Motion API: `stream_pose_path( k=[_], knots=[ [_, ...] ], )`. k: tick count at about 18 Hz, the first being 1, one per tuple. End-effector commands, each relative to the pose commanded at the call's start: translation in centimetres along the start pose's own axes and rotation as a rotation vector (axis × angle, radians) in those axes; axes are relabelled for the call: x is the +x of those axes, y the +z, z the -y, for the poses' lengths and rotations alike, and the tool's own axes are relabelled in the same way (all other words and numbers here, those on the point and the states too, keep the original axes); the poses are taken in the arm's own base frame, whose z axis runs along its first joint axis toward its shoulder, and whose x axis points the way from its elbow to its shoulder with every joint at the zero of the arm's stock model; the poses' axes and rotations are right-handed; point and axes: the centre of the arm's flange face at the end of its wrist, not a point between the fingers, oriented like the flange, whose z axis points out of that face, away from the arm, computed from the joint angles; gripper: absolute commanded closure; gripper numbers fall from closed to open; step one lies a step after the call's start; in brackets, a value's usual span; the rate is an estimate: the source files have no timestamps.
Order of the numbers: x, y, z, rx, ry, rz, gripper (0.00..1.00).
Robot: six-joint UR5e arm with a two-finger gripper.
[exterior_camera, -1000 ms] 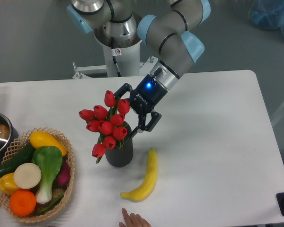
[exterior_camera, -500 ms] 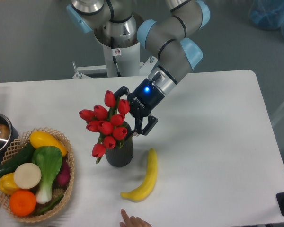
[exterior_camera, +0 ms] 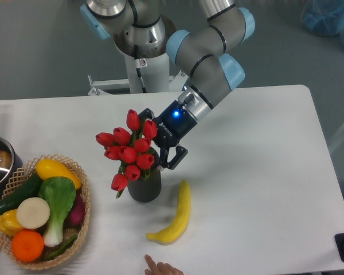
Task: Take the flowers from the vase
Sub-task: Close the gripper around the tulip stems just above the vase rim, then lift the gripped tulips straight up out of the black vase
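Hand (exterior_camera: pixel 156 150) spread, fingers either side of the flowers (exterior_camera: pixel 129 150), not gripping. Flowers sit in the vase (exterior_camera: pixel 144 184) just below the hand; banana (exterior_camera: pixel 176 215) on the surface below-right.

Open claw (exterior_camera: pixel 155 150) flanks the flowers (exterior_camera: pixel 128 150) in the vase (exterior_camera: pixel 144 186).

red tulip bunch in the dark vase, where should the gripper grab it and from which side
Probably the tied green stems just under the buds of the red tulip bunch, above the mouth of the dark ribbed vase. Come from the right, where the gripper already sits: the heads lean left, so that side is more open.
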Motion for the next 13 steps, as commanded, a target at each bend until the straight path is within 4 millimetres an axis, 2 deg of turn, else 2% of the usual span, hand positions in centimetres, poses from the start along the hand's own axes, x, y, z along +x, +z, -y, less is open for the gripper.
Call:
stream_pose_path(
  k=[1,3,4,7,9,13],
  knots=[
    [-0.09,-0.02,0.19,0.014,0.003,0.0,0.05],
    [-0.14,0.04,0.09,0.018,0.0,-0.002,0.16],
    [-0.23,0.08,0.01,0.018,-0.001,-0.003,0.27],
    [-0.3,-0.07,-0.05,0.019,-0.002,0.0,0.36],
    [-0.27,-0.05,-0.09,0.019,-0.004,0.0,0.48],
    [-0.39,-0.38,-0.11,0.019,-0.005,0.007,0.49]
  ],
)
